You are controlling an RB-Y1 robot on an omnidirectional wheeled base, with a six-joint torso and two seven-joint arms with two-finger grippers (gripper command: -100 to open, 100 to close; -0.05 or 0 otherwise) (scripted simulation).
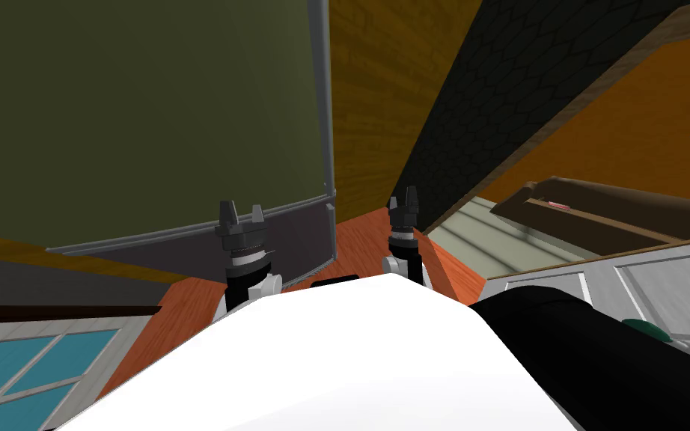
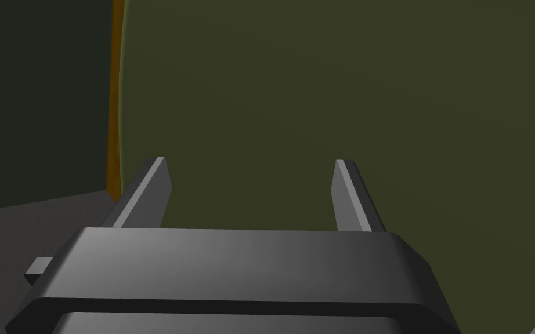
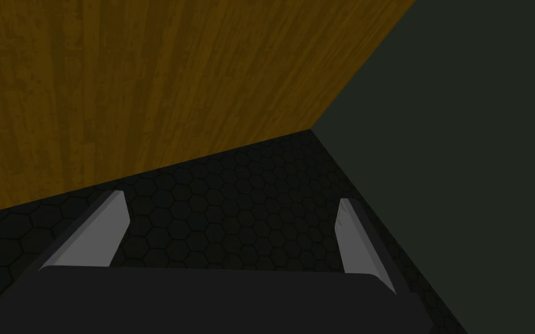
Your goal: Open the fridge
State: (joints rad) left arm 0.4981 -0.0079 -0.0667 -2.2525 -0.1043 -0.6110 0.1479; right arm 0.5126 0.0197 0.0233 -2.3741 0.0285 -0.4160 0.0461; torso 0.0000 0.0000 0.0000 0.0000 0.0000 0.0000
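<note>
Floor (image 1: 366,247): orange, right ahead of me, running on between the two arms.
Left tool (image 1: 241,212): raised in front of the fridge's lower edge. In the left wrist view its fingers (image 2: 144,197) stand wide apart with nothing between them, released, and they aim straight at the green door.
Right tool (image 1: 403,200): to the right of the fridge's corner and apart from the door. In the right wrist view its fingers (image 3: 95,232) are spread, released and holding nothing. They aim at the line where the wood panel meets the tiled wall.
Fridge (image 1: 149,112): ahead and to my left, a broad plain olive-green door with its flat face turned toward me. The left tool is near it, but I cannot tell whether they touch.
Fridge, long axis: the door's right edge runs up and out of the head view. The top is cut off, so I cannot judge height against width.
Grey strip (image 1: 323,97): follows the door's right edge. A second length follows the lower edge, and the two meet at the corner between the two tools.
Dark grey panel (image 1: 291,239): directly under the lower strip, behind the left tool.
Wood panel (image 1: 381,90): brown with streaky grain, just beside the fridge's right edge.
Tiled wall (image 1: 478,112): dark with a hexagon pattern, to the right of the wood panel.
Window (image 1: 29,374): blue panes in a pale frame, low on my left.
Cupboards (image 1: 658,284): white fronts on my right, well apart from the fridge.
</note>
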